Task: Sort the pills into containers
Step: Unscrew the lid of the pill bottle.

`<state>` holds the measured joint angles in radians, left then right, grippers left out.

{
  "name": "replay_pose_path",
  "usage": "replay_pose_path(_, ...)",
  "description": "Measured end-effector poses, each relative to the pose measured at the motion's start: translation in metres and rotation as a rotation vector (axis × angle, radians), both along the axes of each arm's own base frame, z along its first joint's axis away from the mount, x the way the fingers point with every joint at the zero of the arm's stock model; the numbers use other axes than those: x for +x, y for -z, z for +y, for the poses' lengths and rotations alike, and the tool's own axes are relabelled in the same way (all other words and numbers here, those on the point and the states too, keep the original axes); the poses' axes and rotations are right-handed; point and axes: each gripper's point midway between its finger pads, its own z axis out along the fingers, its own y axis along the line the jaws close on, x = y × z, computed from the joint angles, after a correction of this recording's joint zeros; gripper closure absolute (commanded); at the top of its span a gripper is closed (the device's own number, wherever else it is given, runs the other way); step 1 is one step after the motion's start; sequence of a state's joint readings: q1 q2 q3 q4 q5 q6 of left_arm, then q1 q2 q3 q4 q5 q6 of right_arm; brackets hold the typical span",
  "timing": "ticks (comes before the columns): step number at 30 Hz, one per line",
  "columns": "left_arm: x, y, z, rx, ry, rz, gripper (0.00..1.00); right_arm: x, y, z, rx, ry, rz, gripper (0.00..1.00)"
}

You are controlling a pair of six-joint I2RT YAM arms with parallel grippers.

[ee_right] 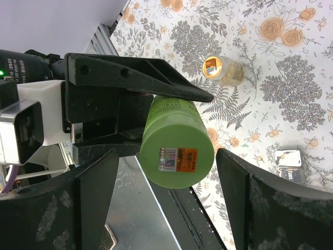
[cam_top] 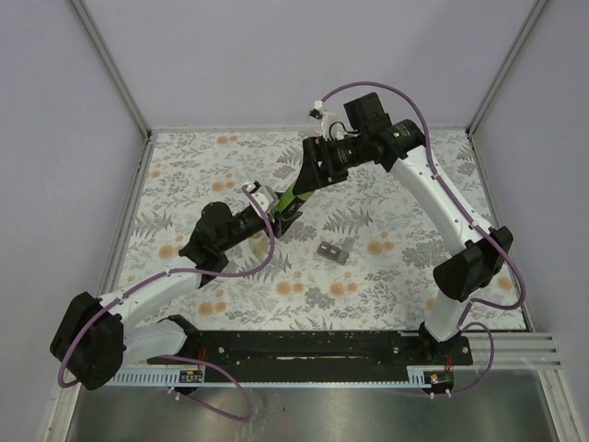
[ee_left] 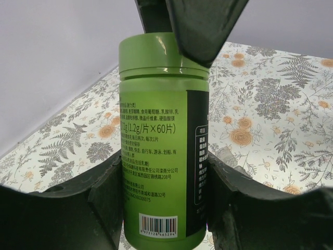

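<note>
Early yet: no pill visibly sorted. Floral table underneath. The green bottle is held clear of it at centre, cap on, with the left gripper clamped on its body. The right gripper is spread either side of the cap, not touching. In the right wrist view, a small jar sits at 1 o'clock and a small box at 4. Jar and bottle contents unreadable.
</note>
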<state>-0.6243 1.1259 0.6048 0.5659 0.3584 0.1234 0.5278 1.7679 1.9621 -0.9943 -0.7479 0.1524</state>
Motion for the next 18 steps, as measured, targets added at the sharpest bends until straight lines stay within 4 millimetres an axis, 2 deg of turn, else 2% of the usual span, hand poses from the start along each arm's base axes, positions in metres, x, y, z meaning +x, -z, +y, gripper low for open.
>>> replay_pose_path(4, -0.0005, 0.0017, -0.0002, 0.004, 0.002, 0.006, 1.00, 0.0007, -0.0050, 0.0013, 0.012, -0.003, -0.010, 0.23)
replay_pose_path(11, -0.0009, 0.0027, -0.0004, 0.009, 0.004, 0.012, 1.00, 0.0016, -0.0049, 0.0006, 0.011, 0.000, -0.010, 0.29)
replay_pose_path(18, -0.0020, 0.0007, -0.0017, 0.013, 0.014, 0.019, 1.00, 0.0034, -0.0043, -0.0010, 0.010, 0.000, -0.016, 0.40)
